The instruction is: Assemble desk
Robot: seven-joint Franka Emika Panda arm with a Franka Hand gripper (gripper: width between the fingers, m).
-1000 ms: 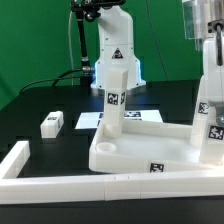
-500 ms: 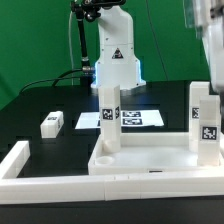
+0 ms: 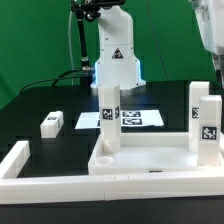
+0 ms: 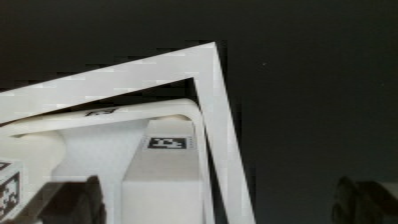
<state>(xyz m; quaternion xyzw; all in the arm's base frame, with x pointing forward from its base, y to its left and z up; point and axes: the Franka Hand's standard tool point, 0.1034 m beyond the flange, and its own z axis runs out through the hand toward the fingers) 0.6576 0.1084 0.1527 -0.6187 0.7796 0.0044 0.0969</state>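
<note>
Nearest the camera a long white U-shaped fence bar [image 3: 60,182] hems in the wide white plastic desk top [image 3: 150,157] with its raised rim, which lies socket side up on the black worktop [image 3: 40,105]. Three short square tagged legs [image 3: 109,115] already stand upright in its corners, so I judge one leg is left to fit, probably the loose white leg [image 3: 52,124] lying well apart from the desk top. Above the desk top's corner the pincer [image 3: 215,35] hangs wide and empty, with the marker board [image 3: 140,118] and the arm's base [image 3: 116,60] beyond, neither blocking the loose leg.
</note>
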